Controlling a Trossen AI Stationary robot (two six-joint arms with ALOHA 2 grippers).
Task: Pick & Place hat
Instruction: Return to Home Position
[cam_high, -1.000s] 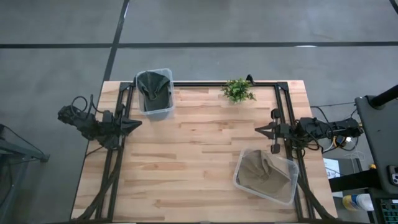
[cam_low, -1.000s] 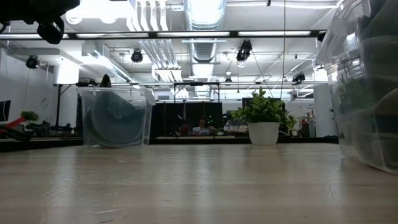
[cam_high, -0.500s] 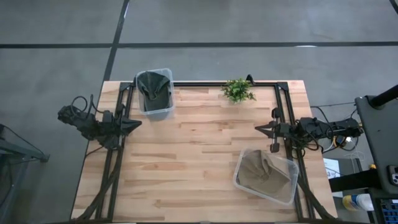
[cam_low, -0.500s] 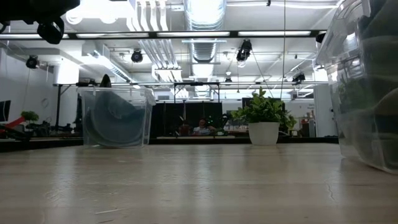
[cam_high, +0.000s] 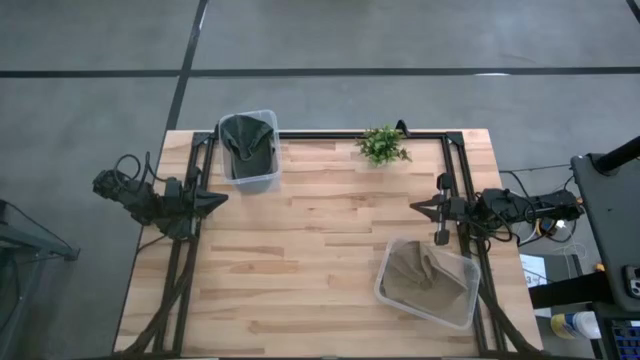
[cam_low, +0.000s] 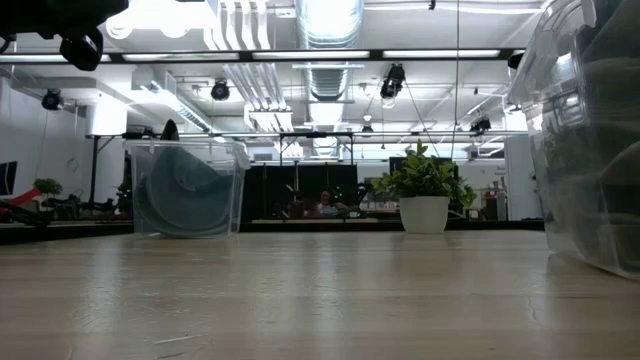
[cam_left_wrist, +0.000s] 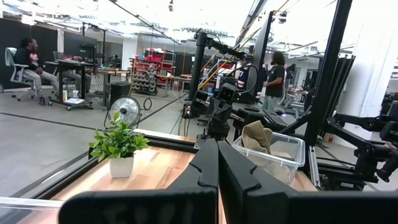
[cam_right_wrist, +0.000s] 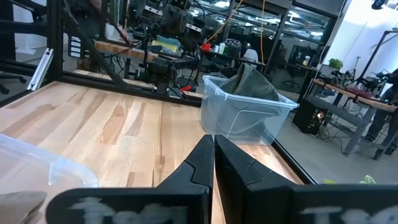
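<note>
Two clear bins, one brown cap (cam_high: 420, 280): it lies slumped and creased in the near bin (cam_high: 465, 290), right side of the table (cam_high: 320, 250). The far bin (cam_high: 262, 182) holds black caps (cam_high: 248, 140), bunched, count unclear. The left gripper (cam_high: 218, 198) sits at the left edge and the right gripper (cam_high: 418, 208) at the right edge. Both point inward, fingers pressed together, holding nothing. One plant (cam_high: 382, 146) stands at the far edge.

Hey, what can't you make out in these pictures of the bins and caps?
Caps in the far bin, high view: one dark heap, their number unclear.
Near bin, low view: cut off by the right edge; contents smeared behind its wall.
</note>
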